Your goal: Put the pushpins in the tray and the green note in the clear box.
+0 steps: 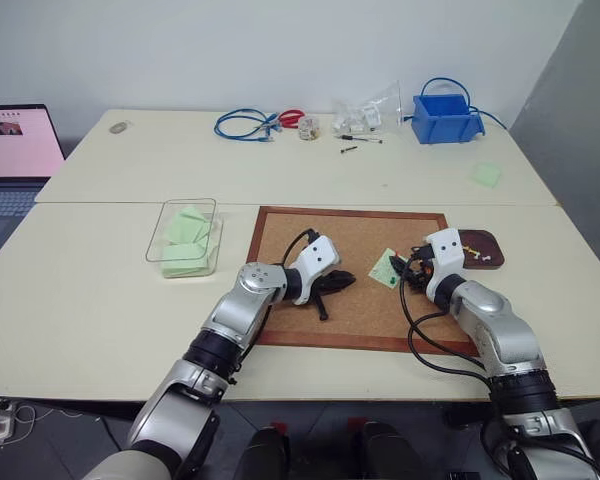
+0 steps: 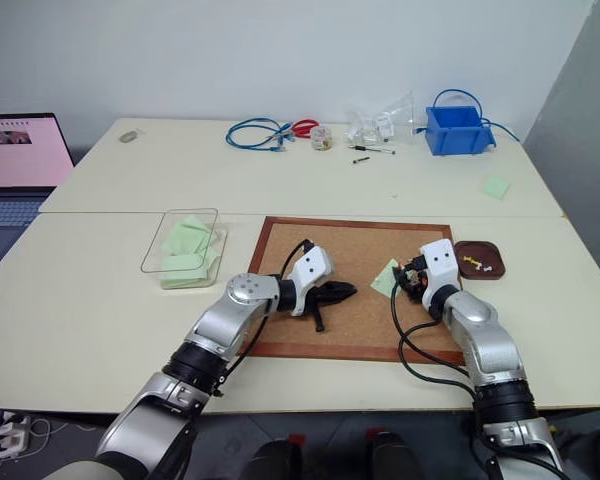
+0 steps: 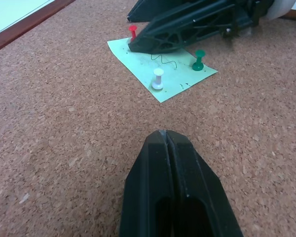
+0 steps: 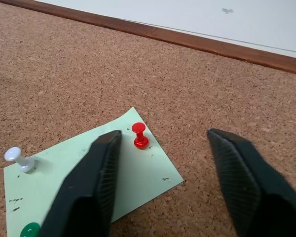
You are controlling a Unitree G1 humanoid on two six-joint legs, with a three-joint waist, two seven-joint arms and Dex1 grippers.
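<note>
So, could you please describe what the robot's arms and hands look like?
Both arms have silver-grey metallic shells with black joint rings. Each wrist carries a white housing. The left hand and right hand each have two black, tapering fingers with ribbed inner faces. Black cables loop along both forearms.

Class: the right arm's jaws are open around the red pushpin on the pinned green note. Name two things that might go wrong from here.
1. The red pushpin sits off-centre, near one finger, so closing might tip it rather than grip it.
2. White and green pins also hold the green note; a finger resting on the paper might tear it.
</note>
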